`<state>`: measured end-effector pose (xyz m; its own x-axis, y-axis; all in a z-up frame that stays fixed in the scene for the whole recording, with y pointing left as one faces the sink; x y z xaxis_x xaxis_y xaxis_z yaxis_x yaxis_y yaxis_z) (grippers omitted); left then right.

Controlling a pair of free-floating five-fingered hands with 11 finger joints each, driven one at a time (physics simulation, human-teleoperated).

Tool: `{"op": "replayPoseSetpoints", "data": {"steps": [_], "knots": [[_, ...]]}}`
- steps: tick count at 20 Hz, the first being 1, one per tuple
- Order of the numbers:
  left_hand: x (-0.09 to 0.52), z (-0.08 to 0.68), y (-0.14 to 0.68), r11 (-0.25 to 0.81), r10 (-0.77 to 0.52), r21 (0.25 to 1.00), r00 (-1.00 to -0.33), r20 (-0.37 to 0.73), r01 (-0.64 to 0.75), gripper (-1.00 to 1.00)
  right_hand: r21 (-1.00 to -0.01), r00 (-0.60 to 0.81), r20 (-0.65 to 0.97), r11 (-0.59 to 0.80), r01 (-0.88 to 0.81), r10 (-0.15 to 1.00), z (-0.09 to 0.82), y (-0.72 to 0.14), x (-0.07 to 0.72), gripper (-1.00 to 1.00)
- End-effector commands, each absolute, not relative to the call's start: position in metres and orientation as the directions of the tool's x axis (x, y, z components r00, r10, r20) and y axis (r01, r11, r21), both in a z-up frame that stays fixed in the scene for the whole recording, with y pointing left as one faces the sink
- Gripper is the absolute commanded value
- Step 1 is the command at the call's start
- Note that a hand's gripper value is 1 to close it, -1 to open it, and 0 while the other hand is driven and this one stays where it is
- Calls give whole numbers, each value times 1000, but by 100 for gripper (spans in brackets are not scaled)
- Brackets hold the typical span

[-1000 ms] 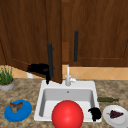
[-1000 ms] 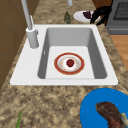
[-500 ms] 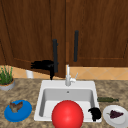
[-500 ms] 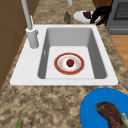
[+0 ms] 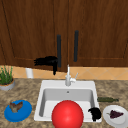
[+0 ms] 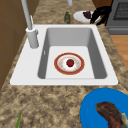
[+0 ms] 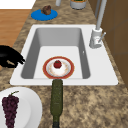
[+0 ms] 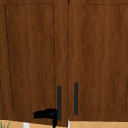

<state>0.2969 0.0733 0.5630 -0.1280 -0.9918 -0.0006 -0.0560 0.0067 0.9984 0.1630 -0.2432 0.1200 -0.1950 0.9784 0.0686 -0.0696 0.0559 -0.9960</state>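
A: Starting nearest the front camera, what is seen at the counter's edge?

B: A red ball (image 5: 67, 114) is seen before the white sink (image 5: 47, 86). The right hand (image 5: 95, 113) is held at the sink's front right corner, fingers curled downward with nothing gripped, just beside a white plate of purple grapes (image 5: 114, 114). A dark green bottle (image 7: 56, 100) is laid flat on the counter by that plate.

A: And inside the basin?

B: A red-rimmed plate (image 6: 69, 63) carrying a small red fruit (image 6: 70, 62) is set on the sink floor. A blue plate (image 5: 18, 110) with a brown food piece is placed left of the sink.

A: Farther back?

B: The left hand (image 5: 47, 61) is raised against the wall cabinet, fingers extended, thumb hanging down, touching the lower end of the left door handle (image 5: 58, 50); no grip is shown. The faucet (image 5: 68, 77) stands below it.
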Motion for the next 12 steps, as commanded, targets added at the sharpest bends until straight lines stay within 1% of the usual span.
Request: {"op": "replayPoseSetpoints", "data": {"steps": [1,6,7,8,9,10,12], "knots": [[327,550,62,-2,-992,1000,-129,-6,-29,-100,-996,-195,69,56,-70,978,120,-243,163,0],[358,544,67,3,-998,998,-63,0,-57,-100,-996,-195,69,56,-70,978,120,-243,163,0],[359,543,75,5,-998,998,-68,1,-58,-100,-996,-195,69,56,-70,978,120,-243,163,0],[339,537,88,-4,-994,998,-113,-11,-59,-100,-996,-195,69,56,-70,978,120,-243,163,0],[334,531,94,-8,-994,998,-107,-14,-59,-100,-996,-195,69,56,-70,978,120,-243,163,0],[314,528,99,-19,-995,997,-93,-27,-81,-100,-996,-195,69,56,-70,978,120,-243,163,0],[306,515,111,-21,-992,997,-120,-31,-78,-100,-996,-195,69,56,-70,978,120,-243,163,0]]}}
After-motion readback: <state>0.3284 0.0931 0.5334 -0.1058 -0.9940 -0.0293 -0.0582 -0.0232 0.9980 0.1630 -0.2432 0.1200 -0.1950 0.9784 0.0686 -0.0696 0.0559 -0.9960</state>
